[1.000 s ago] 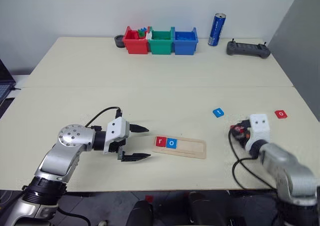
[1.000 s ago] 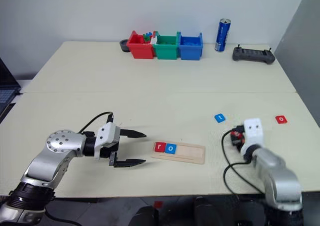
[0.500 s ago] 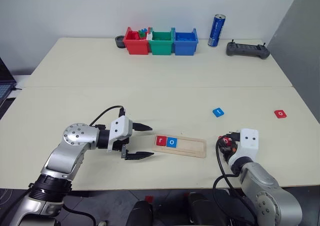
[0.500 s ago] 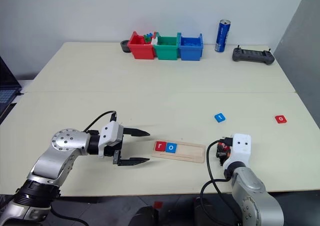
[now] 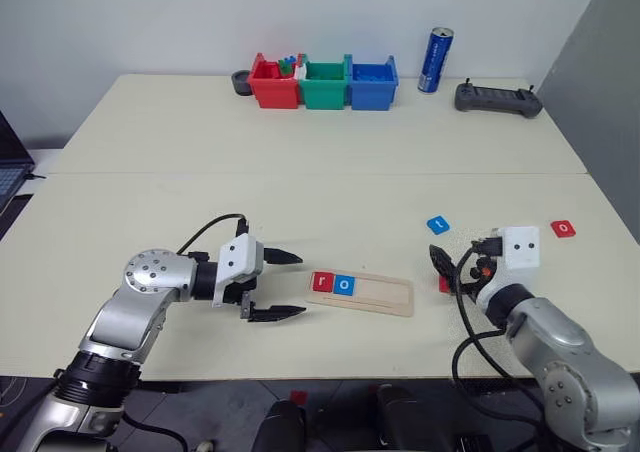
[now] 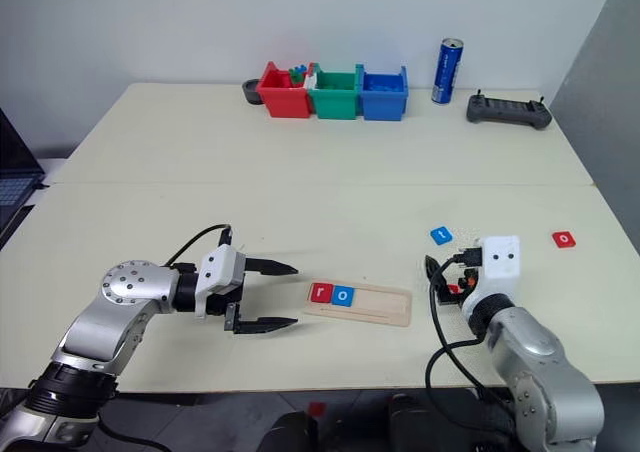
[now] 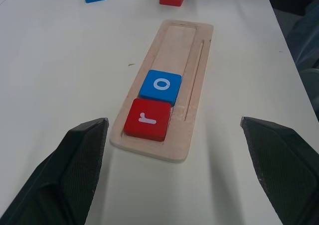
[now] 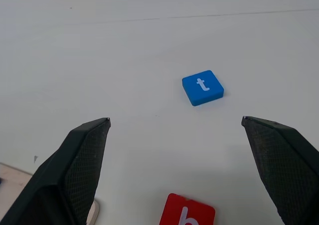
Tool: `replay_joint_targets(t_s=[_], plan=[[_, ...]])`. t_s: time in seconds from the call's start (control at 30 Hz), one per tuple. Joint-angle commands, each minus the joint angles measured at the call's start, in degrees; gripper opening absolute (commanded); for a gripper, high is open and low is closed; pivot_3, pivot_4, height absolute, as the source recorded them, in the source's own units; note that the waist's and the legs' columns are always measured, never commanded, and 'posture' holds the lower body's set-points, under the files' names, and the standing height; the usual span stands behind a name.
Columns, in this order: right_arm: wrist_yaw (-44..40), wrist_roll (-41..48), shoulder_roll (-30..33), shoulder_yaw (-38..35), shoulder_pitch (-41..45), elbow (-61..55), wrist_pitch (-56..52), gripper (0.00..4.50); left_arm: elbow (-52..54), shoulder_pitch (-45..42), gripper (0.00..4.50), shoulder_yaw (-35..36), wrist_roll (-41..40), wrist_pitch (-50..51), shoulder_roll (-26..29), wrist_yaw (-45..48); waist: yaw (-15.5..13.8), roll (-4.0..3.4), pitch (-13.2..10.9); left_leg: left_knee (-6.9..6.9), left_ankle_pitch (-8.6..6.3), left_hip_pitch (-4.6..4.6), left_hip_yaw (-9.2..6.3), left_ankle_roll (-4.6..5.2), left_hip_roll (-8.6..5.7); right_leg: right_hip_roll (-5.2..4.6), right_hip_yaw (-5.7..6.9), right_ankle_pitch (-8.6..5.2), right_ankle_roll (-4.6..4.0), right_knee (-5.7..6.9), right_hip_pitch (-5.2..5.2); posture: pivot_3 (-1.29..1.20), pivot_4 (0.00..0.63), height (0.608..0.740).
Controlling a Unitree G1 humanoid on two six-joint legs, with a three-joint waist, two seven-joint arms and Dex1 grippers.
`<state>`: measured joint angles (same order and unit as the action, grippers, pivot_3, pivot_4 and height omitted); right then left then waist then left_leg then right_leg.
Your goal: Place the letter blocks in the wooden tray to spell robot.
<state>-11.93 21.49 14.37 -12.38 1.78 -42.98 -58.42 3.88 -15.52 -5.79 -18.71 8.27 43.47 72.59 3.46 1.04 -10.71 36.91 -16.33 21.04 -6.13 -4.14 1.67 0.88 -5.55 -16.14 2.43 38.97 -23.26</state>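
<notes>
The wooden tray (image 5: 385, 296) lies near the table's front edge, holding a red "r" block (image 5: 321, 282) and a blue "o" block (image 5: 343, 285) at its left end. My left gripper (image 5: 300, 285) stands open just left of the tray, pointing along it. Just right of the tray lies a red "b" block (image 8: 187, 216), below my open right gripper (image 8: 175, 119). Beyond that gripper rests a blue "t" block (image 5: 437, 225). A red "o" block (image 5: 562, 229) lies far right.
Red (image 5: 270, 82), green (image 5: 324, 84) and blue (image 5: 372, 84) plastic bins line the table's back, with a blue can (image 5: 434, 60) and a black controller (image 5: 497, 98) to their right. A laptop (image 5: 8, 162) sits past the left edge.
My right gripper has opened and lifted; the red "b" block it carried now lies on the table right of the tray. The left arm kept still.
</notes>
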Motion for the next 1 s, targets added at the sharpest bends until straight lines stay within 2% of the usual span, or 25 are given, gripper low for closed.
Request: replay_joint_targets(t_s=[0.03,0.17,0.27,0.4,0.73,0.83,1.0], plan=[[-11.42,-0.31,11.18,-0.97,-0.09,3.79,9.13,4.49,1.93,0.41,4.5,0.93,0.06,-0.38,0.54,-0.53,-0.01,0.0,0.0,0.01,0.0,0.0,0.03,0.0,-0.03,-0.02,-0.01,0.0,0.0,-0.01,0.0,0.0,0.15,0.74],[-28.85,3.18,27.05,2.56,-3.29,8.22,12.17,4.49,1.58,1.04,4.5,0.53,0.95,-1.22,1.13,-0.43,-0.12,0.0,-0.03,0.0,-0.01,-0.01,0.05,0.03,-0.04,-0.03,-0.01,-0.01,0.02,-0.04,0.02,0.0,0.15,0.74],[-33.72,-0.35,32.44,5.39,-4.21,12.05,20.37,4.49,1.46,1.43,4.5,0.58,1.2,-1.56,1.01,-0.41,-0.09,0.02,-0.04,0.0,-0.03,-0.02,0.0,0.06,0.0,0.02,0.01,-0.02,0.0,-0.03,0.02,0.0,0.15,0.74],[-37.19,-4.78,34.59,9.41,-1.37,20.14,29.62,4.49,1.23,1.66,4.5,0.81,1.09,-1.86,0.89,-0.34,-0.01,0.07,-0.06,0.08,-0.03,-0.04,0.1,0.06,0.0,0.0,-0.06,0.01,0.05,-0.02,0.05,0.0,0.15,0.74],[-45.65,-5.53,35.62,14.14,6.08,31.32,33.93,4.49,1.56,2.72,4.5,1.08,1.07,-2.25,1.22,-0.36,-0.18,0.07,-0.07,0.08,-0.03,-0.03,0.08,0.05,-0.02,-0.01,-0.05,0.18,-0.21,-0.02,0.05,0.0,0.15,0.74],[-47.8,-5.47,35.44,15.79,7.73,32.91,33.91,3.92,2.49,2.85,4.5,1.0,0.97,-1.57,1.21,-0.69,-0.19,0.07,-0.07,0.08,-0.03,-0.03,0.06,0.05,-0.02,-0.01,-0.03,0.18,-0.22,-0.01,0.05,0.0,0.15,0.74],[-48.39,-4.94,34.16,16.65,8.91,33.85,33.14,2.02,3.95,2.98,4.5,1.02,0.74,-0.35,1.29,-1.14,-0.2,0.07,-0.07,0.08,-0.03,-0.03,0.05,0.05,-0.02,-0.01,-0.03,0.18,-0.22,0.0,0.05,0.0,0.15,0.74]])
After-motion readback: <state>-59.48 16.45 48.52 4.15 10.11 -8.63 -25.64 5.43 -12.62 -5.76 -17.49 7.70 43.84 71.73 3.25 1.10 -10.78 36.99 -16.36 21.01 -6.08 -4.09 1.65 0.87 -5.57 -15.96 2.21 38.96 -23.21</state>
